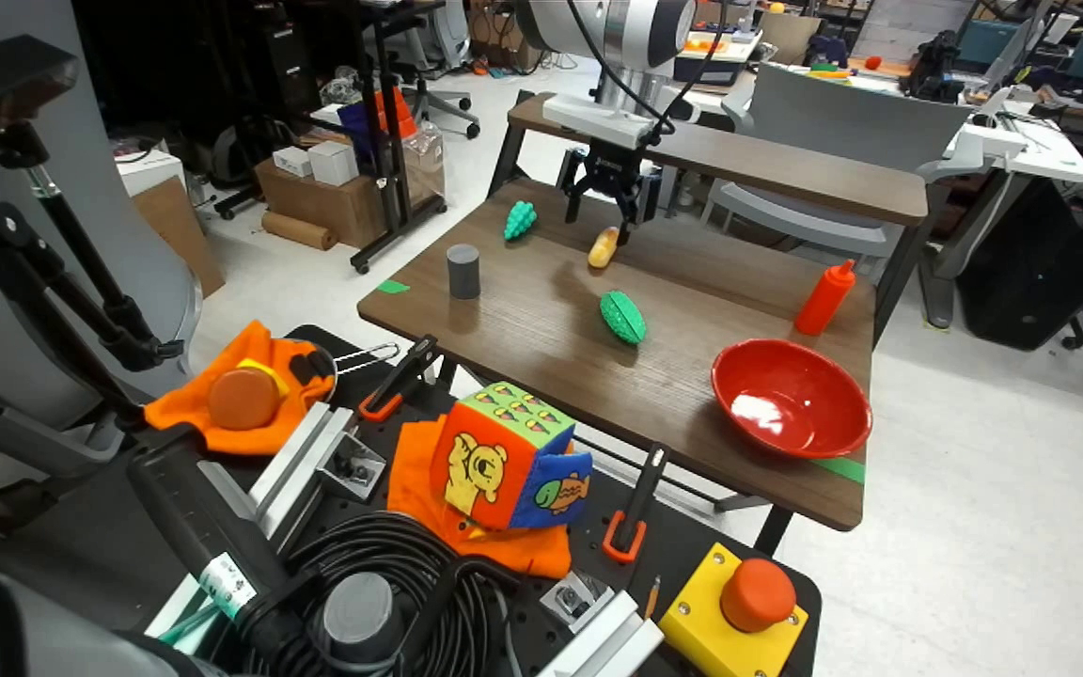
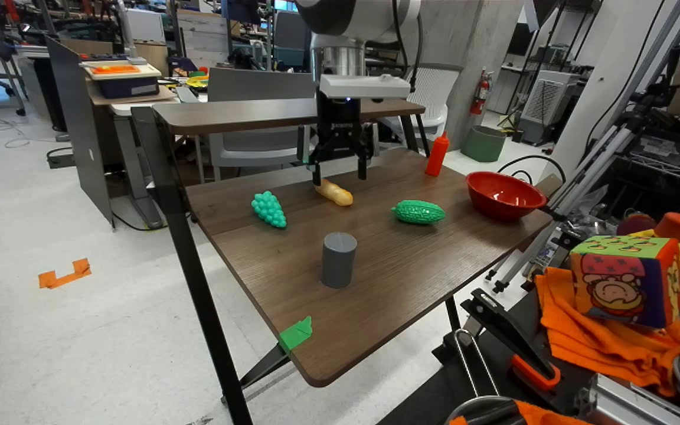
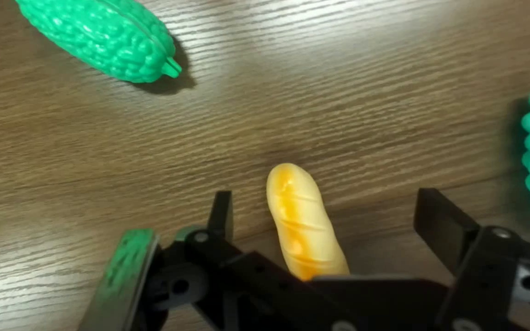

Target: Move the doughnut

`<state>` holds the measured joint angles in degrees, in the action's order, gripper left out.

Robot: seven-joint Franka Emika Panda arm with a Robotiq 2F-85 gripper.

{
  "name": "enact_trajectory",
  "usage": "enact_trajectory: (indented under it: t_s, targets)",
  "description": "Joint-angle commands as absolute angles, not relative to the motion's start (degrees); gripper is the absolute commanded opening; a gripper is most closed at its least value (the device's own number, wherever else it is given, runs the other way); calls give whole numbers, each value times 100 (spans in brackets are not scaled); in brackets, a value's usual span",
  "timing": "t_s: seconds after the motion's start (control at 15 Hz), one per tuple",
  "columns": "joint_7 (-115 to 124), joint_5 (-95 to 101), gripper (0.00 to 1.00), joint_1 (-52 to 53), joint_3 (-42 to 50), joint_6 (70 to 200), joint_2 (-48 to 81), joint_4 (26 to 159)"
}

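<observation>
The doughnut, a long yellow-orange toy piece like a small loaf, lies on the brown table in both exterior views [image 1: 604, 248] [image 2: 336, 193]. It also shows in the wrist view [image 3: 302, 220], where its lower end is hidden behind the gripper body. My gripper [image 1: 598, 226] is open and empty, pointing down, above the doughnut. It also shows in an exterior view [image 2: 339, 177]. In the wrist view the fingers of the gripper [image 3: 325, 202] stand wide apart on either side of the doughnut, which is nearer the left finger. Neither finger appears to touch it.
A green bumpy toy [image 1: 622, 317] lies beside the doughnut, and a teal grape-like toy [image 2: 268, 209] lies on its other side. A grey cylinder [image 2: 339, 260] stands upright. A red bowl [image 1: 791, 398] and red bottle [image 1: 825, 297] stand at one end. A raised shelf [image 1: 786, 169] runs behind.
</observation>
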<state>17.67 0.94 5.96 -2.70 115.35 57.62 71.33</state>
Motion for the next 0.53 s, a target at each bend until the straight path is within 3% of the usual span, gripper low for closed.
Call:
enact_trajectory:
  t_s: [0.0, 0.47]
  targets:
    - [2208, -143, 100, 782, -103, 11498, 6272, 6430]
    - [2863, -34, 100, 1007, 184, 11607, 6880, 5723]
